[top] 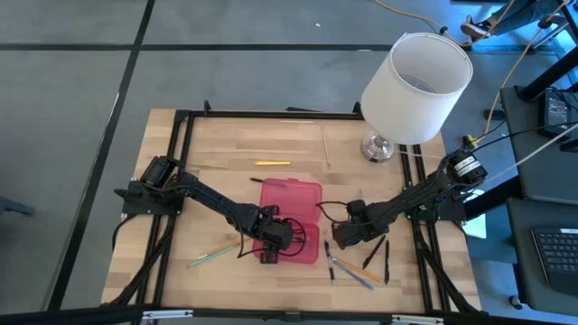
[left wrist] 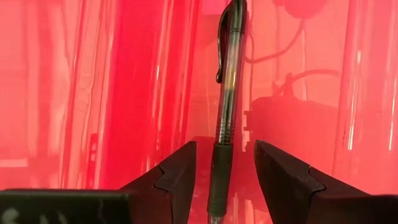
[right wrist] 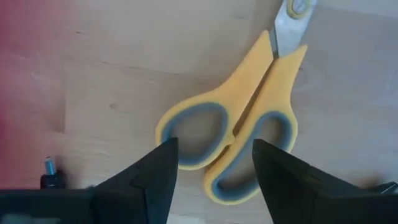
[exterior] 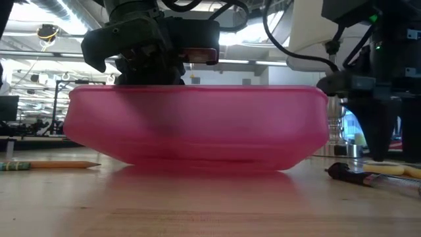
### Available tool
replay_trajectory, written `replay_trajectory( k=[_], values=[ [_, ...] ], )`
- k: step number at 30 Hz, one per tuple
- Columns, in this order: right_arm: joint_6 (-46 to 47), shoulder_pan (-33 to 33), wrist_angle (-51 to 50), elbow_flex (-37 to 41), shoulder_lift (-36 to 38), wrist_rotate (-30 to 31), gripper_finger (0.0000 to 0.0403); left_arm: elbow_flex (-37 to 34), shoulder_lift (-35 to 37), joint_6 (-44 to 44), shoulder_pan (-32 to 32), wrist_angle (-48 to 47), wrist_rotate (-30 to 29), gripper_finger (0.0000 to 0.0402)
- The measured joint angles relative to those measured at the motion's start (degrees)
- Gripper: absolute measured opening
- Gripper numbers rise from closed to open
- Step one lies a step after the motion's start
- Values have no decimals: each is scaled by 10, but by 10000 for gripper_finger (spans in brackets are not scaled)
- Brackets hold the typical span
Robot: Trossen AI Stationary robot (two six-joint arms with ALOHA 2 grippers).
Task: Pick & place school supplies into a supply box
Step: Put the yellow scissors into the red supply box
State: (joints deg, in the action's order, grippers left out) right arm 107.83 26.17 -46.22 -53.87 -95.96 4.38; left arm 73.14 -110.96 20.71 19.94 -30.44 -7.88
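Currently one pen lies between the open left gripper; open right gripper straddles one scissors

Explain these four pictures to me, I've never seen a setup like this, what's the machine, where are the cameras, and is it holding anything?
These are two dark robot arms at a wooden table, each ending in a two-finger gripper. One camera looks straight down, one sits at table-top height, and one rides on each wrist.

The left gripper is over the open red-pink pencil case. Its fingers are spread either side of a black pen lying in the case, apparently not gripping it.

The right gripper hangs open above yellow-handled scissors lying on the wood beside the case. Nothing is held.

Also on the table: a yellow pencil, green and orange pencils, more pens by the scissors, and a white lamp.
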Motion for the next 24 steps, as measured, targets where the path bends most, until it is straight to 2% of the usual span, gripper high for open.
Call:
replay_trajectory(
  k=[13, 21, 24],
  values=[
    [19, 0, 14, 23, -12, -10, 208, 0, 0, 1, 0, 0, 0, 155],
    [-14, 0, 14, 23, -36, -9, 207, 0, 0, 4, 0, 0, 0, 154],
    [-21, 0, 15, 23, -37, -9, 194, 0, 0, 6, 0, 0, 0, 153]
  ],
)
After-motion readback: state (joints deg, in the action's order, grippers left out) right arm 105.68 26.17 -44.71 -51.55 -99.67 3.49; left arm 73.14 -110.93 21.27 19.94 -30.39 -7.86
